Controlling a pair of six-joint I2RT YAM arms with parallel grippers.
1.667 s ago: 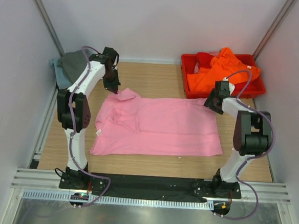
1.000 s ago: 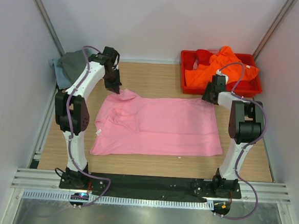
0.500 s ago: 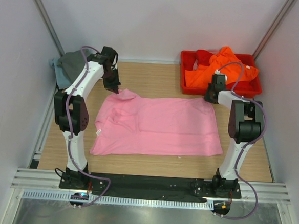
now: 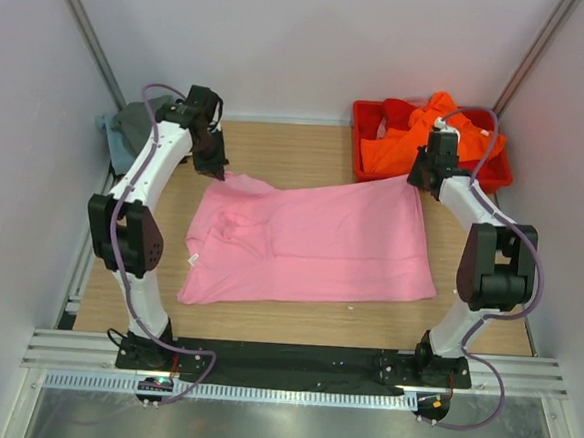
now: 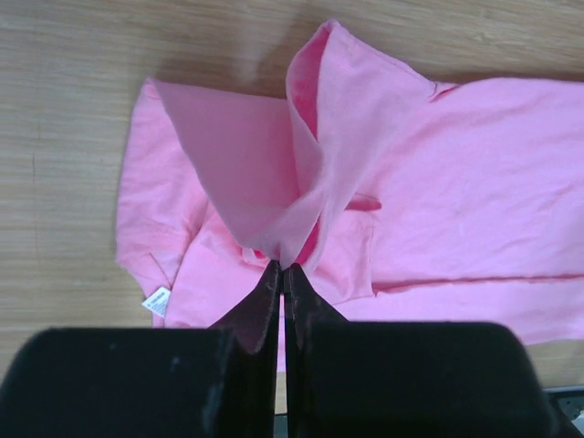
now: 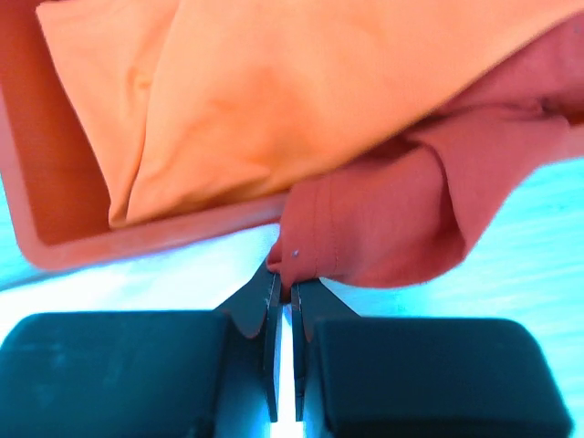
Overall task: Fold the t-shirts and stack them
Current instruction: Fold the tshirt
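The light pink t-shirt [image 4: 311, 240] lies spread over the middle of the wooden table, its far edge raised. My left gripper [image 4: 219, 169] is shut on the far-left shoulder; in the left wrist view the cloth [image 5: 456, 182] rises in a fold into the closed tips [image 5: 281, 266]. My right gripper [image 4: 416, 180] is shut on the far-right hem corner, and the right wrist view shows a red cloth [image 6: 383, 219] at the tips [image 6: 285, 285]. The bright orange t-shirt [image 4: 418, 138] [image 6: 274, 91] lies crumpled in the red tray [image 4: 364, 114].
A dark grey t-shirt [image 4: 139, 118] rests on a pale blue-grey one [image 4: 110, 136] at the back left corner. The red tray's wall [image 6: 36, 210] is just beyond my right gripper. White walls close in on both sides; the arm bases stand at the near edge.
The right gripper shut on the pink shirt's far-right corner. Both arms then rose, lifting the shirt's far edge off the table.
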